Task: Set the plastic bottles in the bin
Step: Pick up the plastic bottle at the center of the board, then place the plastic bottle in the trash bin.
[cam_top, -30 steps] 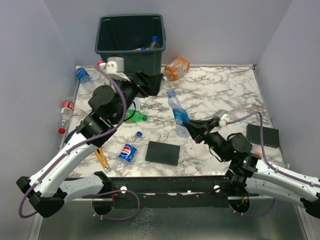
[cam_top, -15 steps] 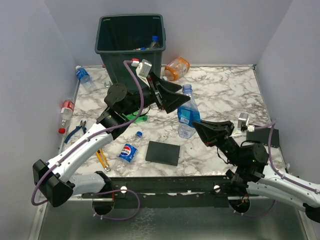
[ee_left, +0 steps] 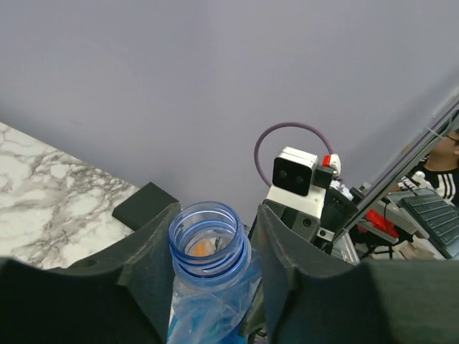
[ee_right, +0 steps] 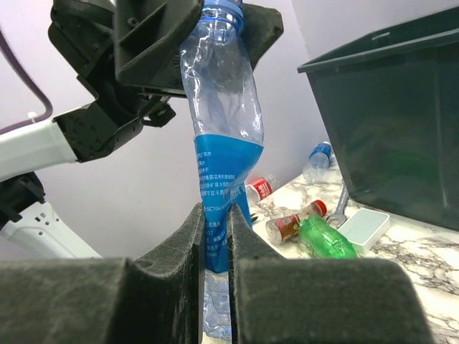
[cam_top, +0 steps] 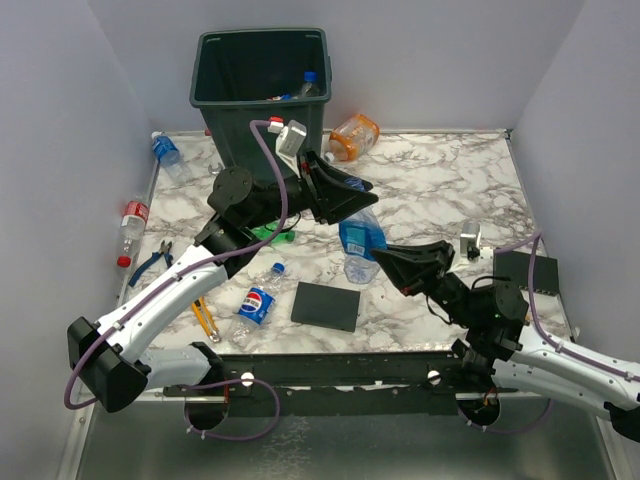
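A clear bottle with a blue label (cam_top: 360, 238) is held upright in the air over the table's middle, between both arms. My left gripper (cam_top: 350, 196) is closing round its open, capless neck (ee_left: 208, 240), a finger on each side (ee_left: 147, 244). My right gripper (ee_right: 215, 215) is shut on the crushed lower part of the label (ee_right: 219, 165). The dark green bin (cam_top: 262, 75) stands at the back left with a bottle (cam_top: 308, 85) inside. More bottles lie on the table: an orange one (cam_top: 354, 135), a Pepsi one (cam_top: 257, 300), a green one (cam_top: 274, 233), and a blue one (cam_top: 166, 150).
A flat black plate (cam_top: 326, 305) lies near the front edge under the held bottle. Pliers (cam_top: 155, 262) and a yellow-handled tool (cam_top: 205, 318) lie at front left. A red-labelled bottle (cam_top: 133, 220) sits at the left edge, and a black box (cam_top: 525, 268) at the right.
My left gripper swung from the bin to the bottle's top and its jaws began closing round the neck. The right gripper lifted the bottle upright and shifted it slightly left.
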Action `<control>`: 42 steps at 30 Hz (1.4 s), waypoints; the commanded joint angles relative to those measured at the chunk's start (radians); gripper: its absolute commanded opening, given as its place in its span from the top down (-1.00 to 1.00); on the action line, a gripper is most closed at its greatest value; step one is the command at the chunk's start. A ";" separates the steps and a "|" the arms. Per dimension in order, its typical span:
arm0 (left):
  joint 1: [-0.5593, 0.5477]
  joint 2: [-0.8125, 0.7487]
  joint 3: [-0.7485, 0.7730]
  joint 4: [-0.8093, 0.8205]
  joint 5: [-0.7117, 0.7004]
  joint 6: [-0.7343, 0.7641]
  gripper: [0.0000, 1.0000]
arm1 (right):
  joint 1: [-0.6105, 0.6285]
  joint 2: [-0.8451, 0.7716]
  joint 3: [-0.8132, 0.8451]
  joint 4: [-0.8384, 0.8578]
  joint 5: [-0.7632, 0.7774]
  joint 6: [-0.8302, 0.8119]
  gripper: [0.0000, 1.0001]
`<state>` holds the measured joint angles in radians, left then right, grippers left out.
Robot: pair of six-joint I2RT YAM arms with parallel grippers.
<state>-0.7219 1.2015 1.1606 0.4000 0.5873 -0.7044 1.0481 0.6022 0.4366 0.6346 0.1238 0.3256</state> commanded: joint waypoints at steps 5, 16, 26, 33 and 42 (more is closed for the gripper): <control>-0.002 -0.004 0.018 0.041 0.046 -0.009 0.89 | 0.006 -0.001 0.029 -0.002 -0.018 0.004 0.99; 0.000 -0.041 0.047 -0.009 -0.108 0.088 1.00 | 0.006 0.014 0.178 -0.358 -0.058 -0.022 -0.99; 0.000 -0.051 0.257 -0.200 -0.608 0.484 1.00 | 0.006 -0.089 0.234 -0.591 0.063 -0.036 -0.99; 0.003 0.111 0.520 -0.145 -1.032 0.823 1.00 | 0.006 -0.111 0.267 -0.708 0.106 -0.033 -0.99; 0.253 0.371 0.730 0.049 -1.121 0.874 1.00 | 0.006 -0.117 0.225 -0.751 0.156 0.028 -0.99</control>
<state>-0.5842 1.4868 1.8561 0.3386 -0.4313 0.1291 1.0481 0.4995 0.6857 -0.0711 0.2340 0.3218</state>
